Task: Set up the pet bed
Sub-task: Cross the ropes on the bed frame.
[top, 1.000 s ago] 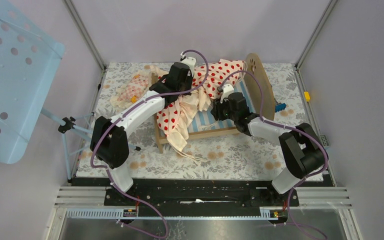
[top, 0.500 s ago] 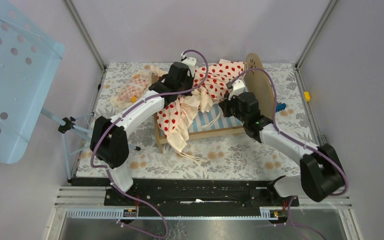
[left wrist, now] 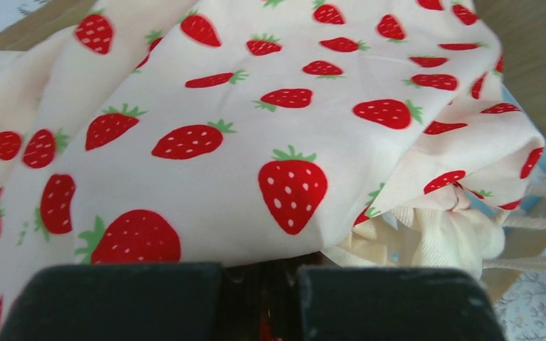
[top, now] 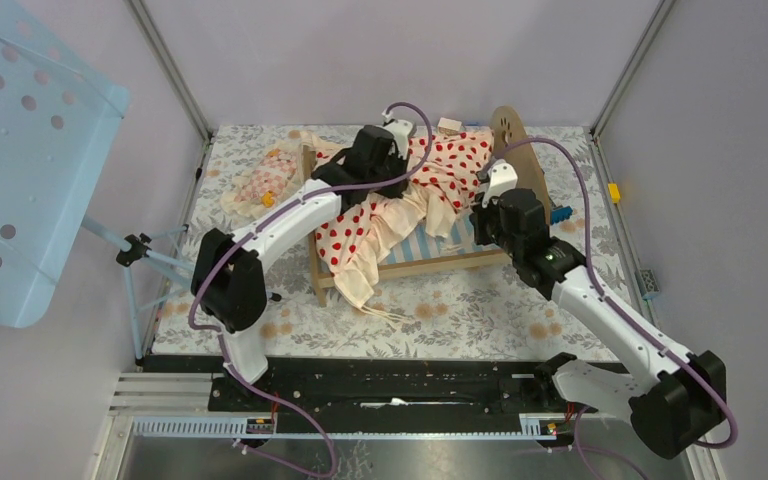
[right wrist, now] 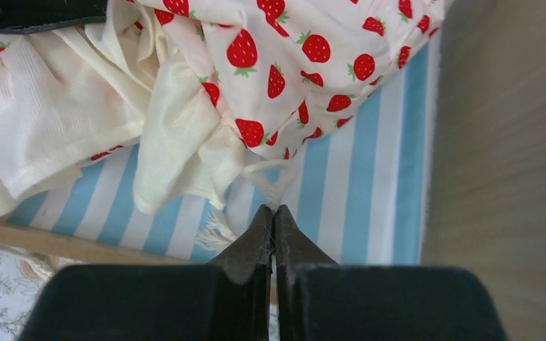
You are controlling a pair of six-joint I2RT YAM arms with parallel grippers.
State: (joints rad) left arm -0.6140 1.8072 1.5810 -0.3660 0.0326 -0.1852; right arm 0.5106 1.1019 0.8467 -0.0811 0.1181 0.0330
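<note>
The pet bed [top: 430, 264] is a light-wood frame with a blue-and-white striped mattress [right wrist: 370, 177] and a rounded headboard [top: 520, 160] at its right end. A cream blanket [top: 450, 160] printed with red strawberries lies bunched across it, one end hanging over the front left corner. My left gripper [top: 403, 178] is over the middle of the bed, shut on a fold of the blanket [left wrist: 256, 106], which fills its wrist view. My right gripper [right wrist: 274, 210] is shut on a white cord [right wrist: 266, 176] at the blanket's edge, just above the mattress near the headboard [right wrist: 505, 142].
A small pink checked pillow [top: 260, 180] lies on the flowered mat left of the bed. A blue piece [top: 560, 213] sits behind the headboard and a yellow piece [top: 614, 192] at the right edge. A light-blue perforated panel on a stand [top: 20, 160] leans in at far left.
My right gripper has shut on the blanket's cord and moved right toward the headboard, its arm stretching out. My left gripper has shifted slightly right with the blanket, spreading it further over the mattress.
</note>
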